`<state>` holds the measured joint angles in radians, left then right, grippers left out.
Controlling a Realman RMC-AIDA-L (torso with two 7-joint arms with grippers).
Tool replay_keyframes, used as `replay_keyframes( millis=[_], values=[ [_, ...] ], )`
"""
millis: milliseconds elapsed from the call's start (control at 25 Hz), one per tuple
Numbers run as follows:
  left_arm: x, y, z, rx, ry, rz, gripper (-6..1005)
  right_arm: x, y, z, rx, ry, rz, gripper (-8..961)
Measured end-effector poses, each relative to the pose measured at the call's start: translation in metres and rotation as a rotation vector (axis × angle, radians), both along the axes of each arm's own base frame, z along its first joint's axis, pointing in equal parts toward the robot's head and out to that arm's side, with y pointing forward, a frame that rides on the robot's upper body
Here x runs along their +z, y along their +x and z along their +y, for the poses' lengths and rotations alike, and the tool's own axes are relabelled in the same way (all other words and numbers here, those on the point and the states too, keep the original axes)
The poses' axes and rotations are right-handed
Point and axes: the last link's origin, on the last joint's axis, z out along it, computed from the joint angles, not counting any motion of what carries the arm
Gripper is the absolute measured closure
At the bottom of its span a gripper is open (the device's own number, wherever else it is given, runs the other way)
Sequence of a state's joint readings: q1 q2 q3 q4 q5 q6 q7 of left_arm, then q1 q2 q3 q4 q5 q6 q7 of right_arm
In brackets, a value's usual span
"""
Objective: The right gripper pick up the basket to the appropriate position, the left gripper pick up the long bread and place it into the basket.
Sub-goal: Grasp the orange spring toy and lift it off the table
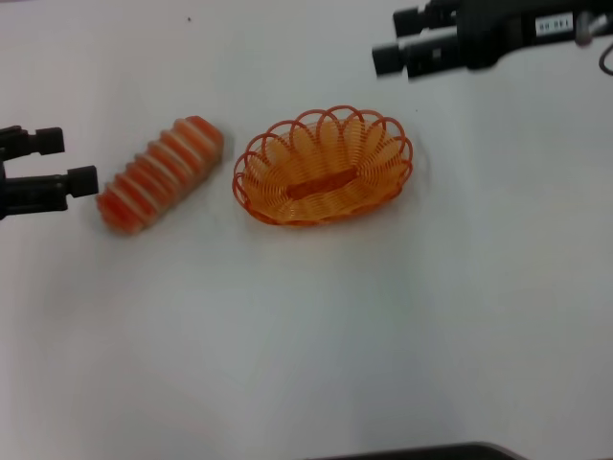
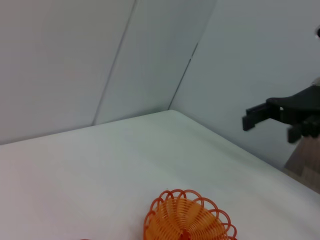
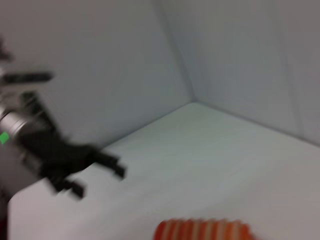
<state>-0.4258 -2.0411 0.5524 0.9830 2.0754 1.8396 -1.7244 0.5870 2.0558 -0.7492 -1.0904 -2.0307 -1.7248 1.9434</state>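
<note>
Fingers of the right gripper [image 1: 390, 52] stand wide apart, holding nothing, at the upper right of the head frame, above and to the right of the basket [image 1: 324, 168]. Fingers of the left gripper [image 1: 77, 161] are also spread and empty, at the left edge of the frame, tips just beside the lower-left end of the long bread [image 1: 160, 174].

Basket sits upright on the white table [image 1: 306, 335], centre-top of frame, with nothing in it. Bread lies on its side, diagonal, left of the basket and clear of it.

Judgement: each gripper is staged on its own object's side, so neither arm need cross the other. Neither object grasped yet; basket move comes first. The open wire rim should suit a pinch at the right-hand loops nearest that gripper.
</note>
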Motion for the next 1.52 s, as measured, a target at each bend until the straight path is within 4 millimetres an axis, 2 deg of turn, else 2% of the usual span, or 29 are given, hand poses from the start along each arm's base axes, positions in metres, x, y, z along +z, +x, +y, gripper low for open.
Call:
replay_keyframes(
  millis=[120, 360, 600, 720, 1080, 1520],
  values=[
    [-0.003, 0.002, 0.002, -0.005, -0.009, 0.002, 132, -0.010, 0.002, -0.012, 0.092, -0.050, -0.037, 117],
    [-0.011, 0.003, 0.015, 0.069, 0.023, 0.022, 144, -0.028, 0.017, -0.019, 0.075, -0.119, -0.119, 55],
    [-0.037, 0.009, 0.043, 0.178, 0.061, 0.109, 155, -0.033, 0.026, -0.020, 0.053, -0.144, -0.127, 4],
    [-0.051, 0.010, 0.050, 0.209, 0.056, 0.197, 161, -0.033, 0.031, -0.020, 0.042, -0.149, -0.149, -4],
    [-0.074, 0.023, 0.059, 0.182, 0.040, 0.301, 179, -0.041, 0.044, -0.020, -0.016, -0.180, -0.162, 1],
    [-0.103, 0.017, 0.063, 0.151, 0.044, 0.417, 200, -0.044, 0.036, -0.018, -0.027, -0.198, -0.122, 8]
  ],
)
